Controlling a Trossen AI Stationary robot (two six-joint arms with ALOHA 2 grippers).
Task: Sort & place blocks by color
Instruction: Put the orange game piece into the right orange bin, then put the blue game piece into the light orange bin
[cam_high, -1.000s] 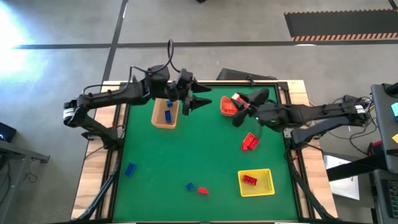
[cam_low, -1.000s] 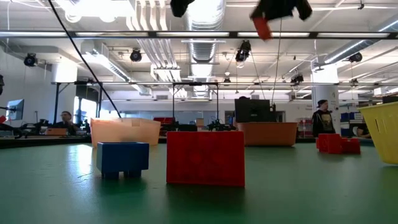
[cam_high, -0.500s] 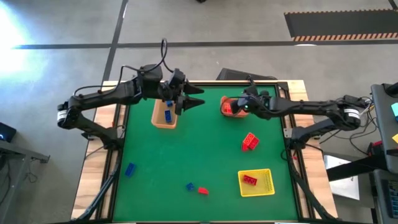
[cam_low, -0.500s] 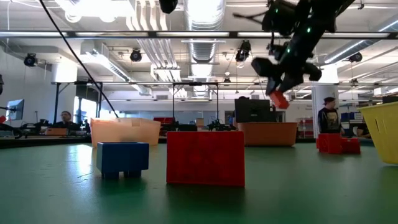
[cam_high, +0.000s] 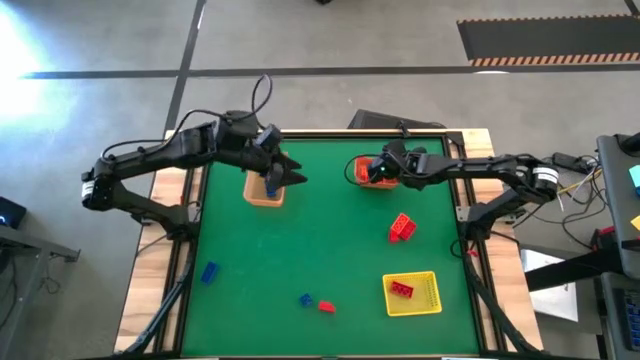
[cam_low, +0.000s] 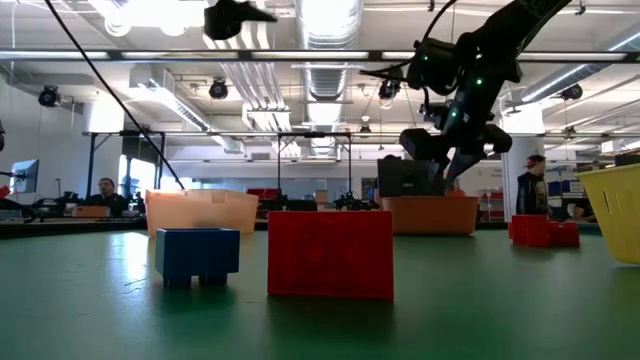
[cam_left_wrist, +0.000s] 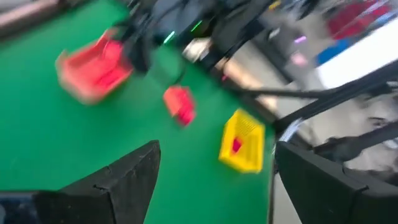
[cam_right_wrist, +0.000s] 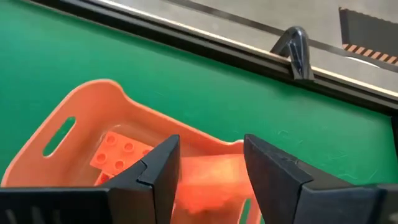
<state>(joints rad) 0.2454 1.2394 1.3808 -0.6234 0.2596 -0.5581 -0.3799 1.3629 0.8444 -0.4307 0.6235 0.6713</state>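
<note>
Counting loose blocks on mat: two blue (cam_high: 209, 271), three red (cam_high: 403, 227).

Two bins (cam_high: 265, 186) (cam_high: 368, 171) sat near the desk's (cam_high: 320, 250) far edge; a third bin (cam_high: 412, 293) and loose blocks (cam_high: 403, 227) lay nearer the front.

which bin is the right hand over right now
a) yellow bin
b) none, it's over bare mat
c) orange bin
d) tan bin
c) the right hand hangs over the orange bin at the far side of the table, and its wrist view looks at a slant into that bin.
</note>
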